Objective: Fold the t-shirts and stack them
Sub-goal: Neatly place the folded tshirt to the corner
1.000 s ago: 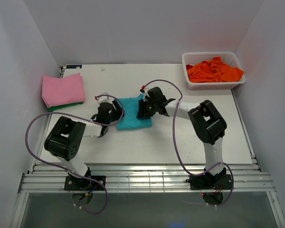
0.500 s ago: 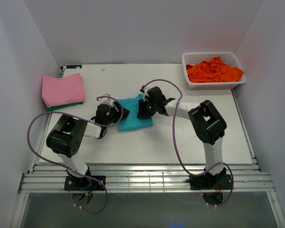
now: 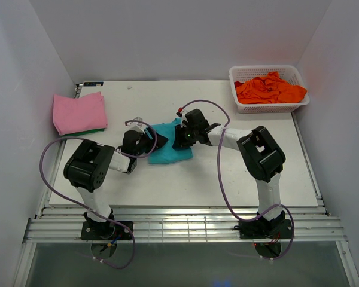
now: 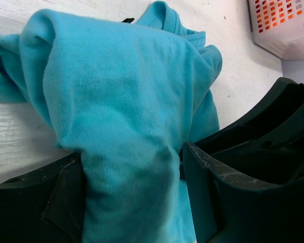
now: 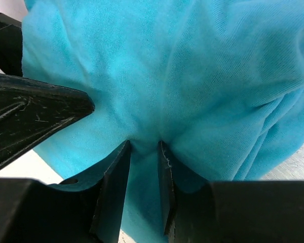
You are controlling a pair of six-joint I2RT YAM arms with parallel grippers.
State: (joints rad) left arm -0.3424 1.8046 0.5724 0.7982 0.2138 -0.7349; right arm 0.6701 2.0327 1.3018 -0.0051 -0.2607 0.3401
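At the middle of the table (image 3: pixel 227 179) lies the teal t-shirt (image 3: pixel 169 149), gathered into a compact but rumpled packet with its ribbed collar toward 12 o'clock. The right gripper (image 5: pixel 144 147) sits at the packet's 3 o'clock edge, jaws narrow and pinched on a small pleat of the teal cloth that puckers toward its tips. The left gripper (image 3: pixel 151 143) comes in from the packet's 9 o'clock edge, its jaws standing wide astride a thick fold that touches both inner faces. Whether they press that fold or merely straddle it, I cannot tell.

The step looks like securing the packet so it can be squared up and carried to the stack. To do it well, the left jaws should close on every layer of the fold, not just the top one. Both arms should then lift together and level, keeping the cloth lightly taut without pulling the layers apart.

Well off at 10 o'clock the folded pink t-shirt (image 3: pixel 79 112) rests on a green t-shirt (image 3: pixel 84 133), of which only an edge shows. At 2 o'clock orange t-shirts (image 3: pixel 269 88) lie heaped in the white basket (image 3: pixel 266 107).

No brand, label or writing can be read anywhere.
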